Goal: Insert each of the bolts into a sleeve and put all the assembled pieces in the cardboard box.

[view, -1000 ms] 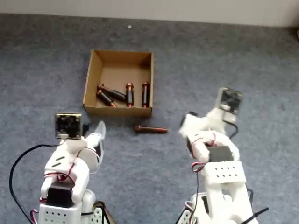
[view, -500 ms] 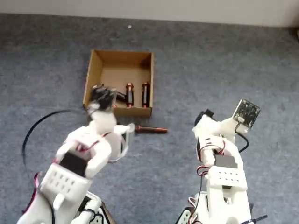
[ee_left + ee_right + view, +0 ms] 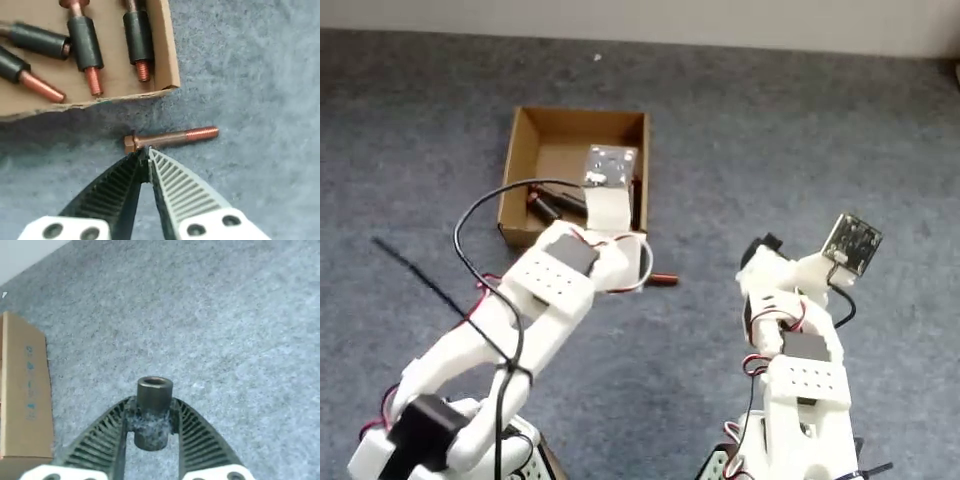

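Left wrist view: left gripper clenched on nothing, jaws pressed tip to tip, tips right at the shank of one loose bolt just beside its hexagonal head; cannot tell whether touching. Bolt copper-coloured, flat on the grey carpet, thread pointing away from the head, just outside the near wall of the cardboard box. Inside the box, four assembled pieces, each a black sleeve with copper thread poking out one end, two side by side near the corner, two more angled farther along.

Right wrist view: right gripper clamped around one dark sleeve, held upright, open bore facing up, above bare carpet. Off to the side, the box's outer wall with a few small blue printed marks, too small to read.

High view: left arm stretched over the box's near wall, covering much of the box's contents and most of the bolt, only the threaded end peeking out past it. Right arm well apart, on the other side of the bolt.

Count: one loose bolt, one held sleeve, four finished pieces, one box.
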{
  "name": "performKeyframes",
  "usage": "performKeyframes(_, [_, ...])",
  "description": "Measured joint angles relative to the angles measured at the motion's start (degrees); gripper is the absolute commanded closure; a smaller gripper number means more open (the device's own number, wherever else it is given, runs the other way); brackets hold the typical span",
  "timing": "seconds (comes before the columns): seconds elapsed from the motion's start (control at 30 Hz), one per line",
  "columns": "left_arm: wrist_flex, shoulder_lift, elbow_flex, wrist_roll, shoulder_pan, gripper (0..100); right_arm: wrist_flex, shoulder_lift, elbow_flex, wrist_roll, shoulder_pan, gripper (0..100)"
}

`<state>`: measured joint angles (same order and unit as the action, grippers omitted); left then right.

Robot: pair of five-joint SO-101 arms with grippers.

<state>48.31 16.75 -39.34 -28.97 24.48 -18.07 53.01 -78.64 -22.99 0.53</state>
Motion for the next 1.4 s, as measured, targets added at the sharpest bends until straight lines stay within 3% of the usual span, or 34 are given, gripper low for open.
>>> performKeyframes(0.2, [-0.3,-4.0,2.3,-26.5,1.1,86,0.0,0.0,0.0,0.0,0.0,99.3])
performKeyframes(0.33, [-0.4,-4.3,2.5,-35.3,3.7,69,0.0,0.3,0.0,0.0,0.0,99.3])
performKeyframes(0.43, [-0.4,-4.3,2.5,-39.1,5.9,66,0.0,0.3,0.0,0.0,0.0,99.3])
performKeyframes(0.63, [-1.0,-4.3,2.0,-42.0,5.9,66,0.0,0.3,0.0,0.0,0.0,99.3])
performKeyframes(0.87, [-8.1,-4.7,-3.3,-42.0,4.9,66,0.0,0.3,0.0,0.0,0.0,99.3])
performKeyframes(1.4, [-9.1,-23.6,4.2,-43.7,1.1,69,0.0,0.3,0.0,0.0,0.0,99.3])
